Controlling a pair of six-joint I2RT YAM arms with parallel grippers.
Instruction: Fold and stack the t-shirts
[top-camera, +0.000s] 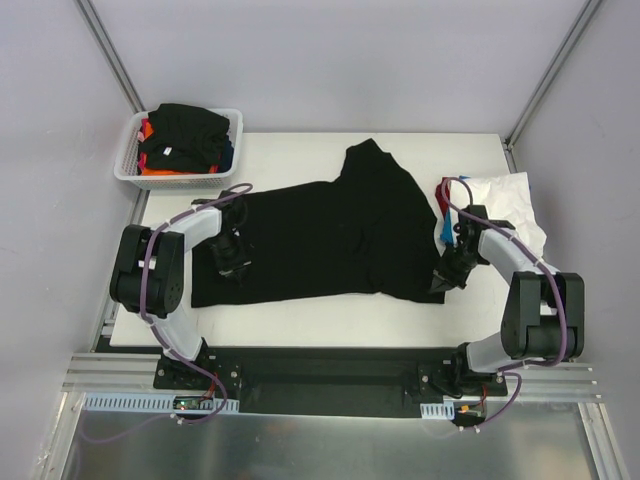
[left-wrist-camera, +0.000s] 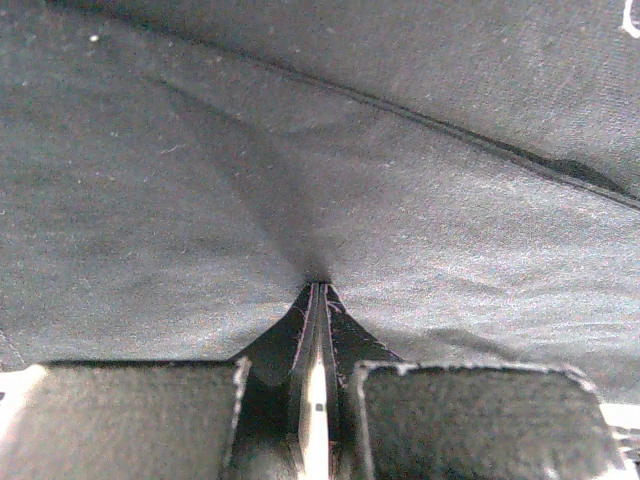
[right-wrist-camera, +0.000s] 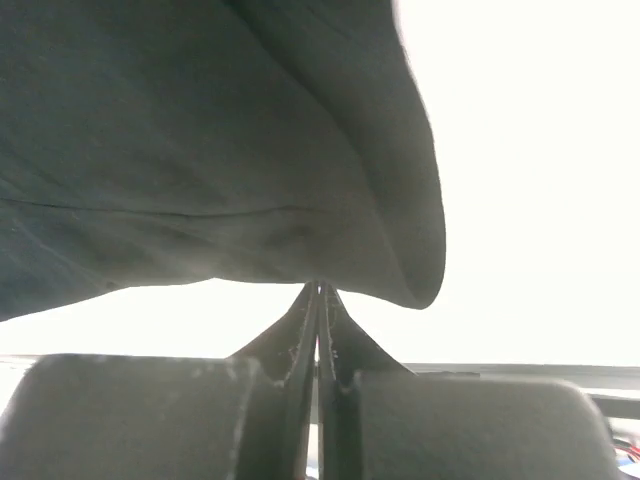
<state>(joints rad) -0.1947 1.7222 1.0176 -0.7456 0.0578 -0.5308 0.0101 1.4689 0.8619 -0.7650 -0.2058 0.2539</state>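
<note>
Black t-shirt (top-camera: 330, 235) is your job right now. It lies spread across the middle of the table (top-camera: 300, 150), with one sleeve poking toward 12 o'clock.

You don't have hold of it yet. The left gripper (left-wrist-camera: 318, 292) sits on the shirt's 9 o'clock side, jaws pressed fully together with no cloth between them. The right gripper (right-wrist-camera: 320, 290) is at the shirt's 4 o'clock corner, shut just as tight above the edge. There the fabric lies below the tips, on the bright tabletop.

This looks like the start of a fold, so grip the cloth, then raise both hands together and at the same height. That way the cloth between them stays flat rather than sagging or twisting. Lift only enough to clear the layer underneath, then carry the held edge across in one arc and lay it down with the edges matched.

If the left pinch is shallow, go slowly or it may slip out.

Mind the white t-shirt (top-camera: 515, 205) just beside your right arm at 3 o'clock, and don't sweep into it. A heap of shirts (top-camera: 185, 135) waits in the basket (top-camera: 175, 180) at 11 o'clock.
</note>
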